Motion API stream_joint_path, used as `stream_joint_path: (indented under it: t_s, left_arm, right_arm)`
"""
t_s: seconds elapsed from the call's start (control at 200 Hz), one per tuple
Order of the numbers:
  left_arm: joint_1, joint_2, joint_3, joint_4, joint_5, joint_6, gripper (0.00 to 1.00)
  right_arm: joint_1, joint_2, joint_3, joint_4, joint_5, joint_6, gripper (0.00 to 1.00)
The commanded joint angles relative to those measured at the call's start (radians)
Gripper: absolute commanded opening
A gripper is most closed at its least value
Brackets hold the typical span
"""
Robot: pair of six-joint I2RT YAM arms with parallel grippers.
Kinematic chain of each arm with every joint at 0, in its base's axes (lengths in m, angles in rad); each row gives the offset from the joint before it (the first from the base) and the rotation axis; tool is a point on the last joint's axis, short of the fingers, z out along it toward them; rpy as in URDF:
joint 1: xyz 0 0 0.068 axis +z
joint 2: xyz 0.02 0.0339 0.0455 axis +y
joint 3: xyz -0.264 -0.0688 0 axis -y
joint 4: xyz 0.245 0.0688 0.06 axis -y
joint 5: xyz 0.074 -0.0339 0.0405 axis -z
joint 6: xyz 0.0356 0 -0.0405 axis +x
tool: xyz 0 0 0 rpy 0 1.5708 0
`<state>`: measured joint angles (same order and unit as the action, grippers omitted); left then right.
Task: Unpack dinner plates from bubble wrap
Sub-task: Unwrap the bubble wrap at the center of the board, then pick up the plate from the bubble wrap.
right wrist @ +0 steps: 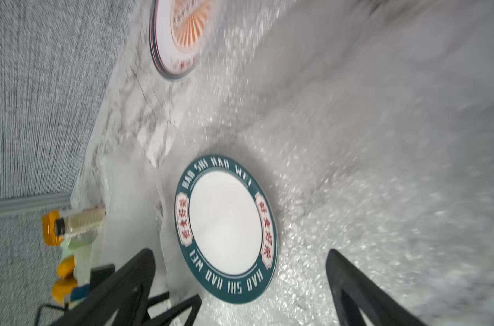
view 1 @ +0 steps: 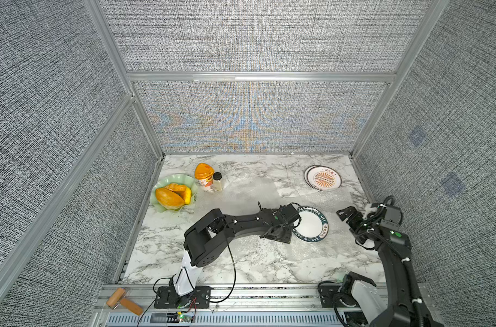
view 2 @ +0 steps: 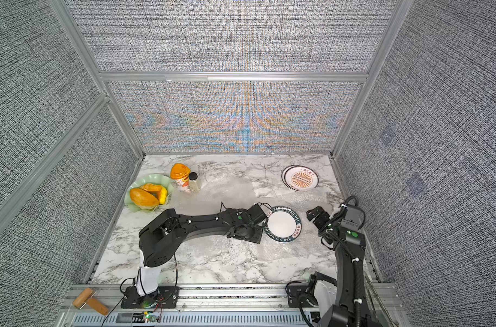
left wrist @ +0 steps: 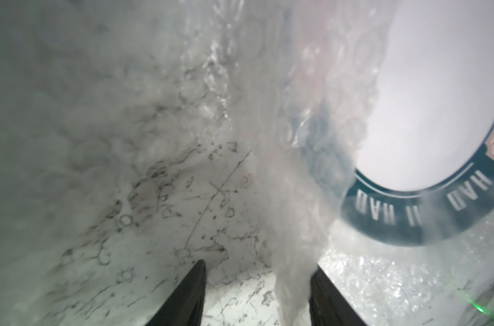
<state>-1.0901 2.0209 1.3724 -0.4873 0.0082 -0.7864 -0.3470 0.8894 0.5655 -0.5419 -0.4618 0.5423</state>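
Plainly the green-lettered plate (right wrist: 226, 225) lies face up and uncovered on the spread bubble wrap (right wrist: 324, 214), near the table's (view 1: 241, 260) right side and well apart from the two sunburst plates (view 1: 323, 178) stacked at the far right corner. The step in hand looks like clearing the last fold of wrap off this plate's rim so it can be lifted free.

To do it well, I would draw the fold low and outward, away from the plate, so the sheet underneath does not drag the plate along. The rim should be taken only once no plastic lies over it, since a slick film under the fingers invites a slip.

At the plate's edge the left hand (left wrist: 257, 293) has its jaws partly apart. A raised fold of wrap (left wrist: 291, 240) stands between them, pressed against one finger (left wrist: 324, 299). The close, blurred wrist view suggests it is resting there rather than pinched. The right hand (right wrist: 240, 251) hangs just beside the plate's other side, jaws spread wide and empty, touching nothing.
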Motion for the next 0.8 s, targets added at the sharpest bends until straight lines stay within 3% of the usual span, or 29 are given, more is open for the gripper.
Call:
stream_joint_path:
  t_s: [0.0,0.14,0.23,0.425,0.56,0.795]
  left_arm:
    - [0.019,-0.017,-0.010,-0.063,-0.036,-0.008,0.59]
    - [0.030,-0.016,-0.004,-0.077,-0.040,0.002,0.58]
    - [0.034,-0.015,-0.006,-0.070,-0.031,0.004,0.58]
    - [0.035,-0.009,-0.008,-0.062,-0.008,0.003,0.57]
    - [0.035,-0.006,-0.009,-0.057,-0.002,0.003,0.57]
    - [0.035,-0.001,0.006,-0.060,-0.001,0.007,0.57]
  right_arm:
    - [0.051,0.006,-0.091,0.159,-0.043,0.037,0.92]
    - [0.069,0.080,-0.138,0.209,0.056,0.010,0.89]
    - [0.068,0.153,-0.165,0.297,0.045,0.015,0.85]
    - [0.072,0.248,-0.161,0.404,-0.013,0.028,0.67]
    - [0.074,0.287,-0.138,0.411,-0.008,0.013,0.47]
    - [0.075,0.376,-0.121,0.443,-0.035,0.005,0.33]
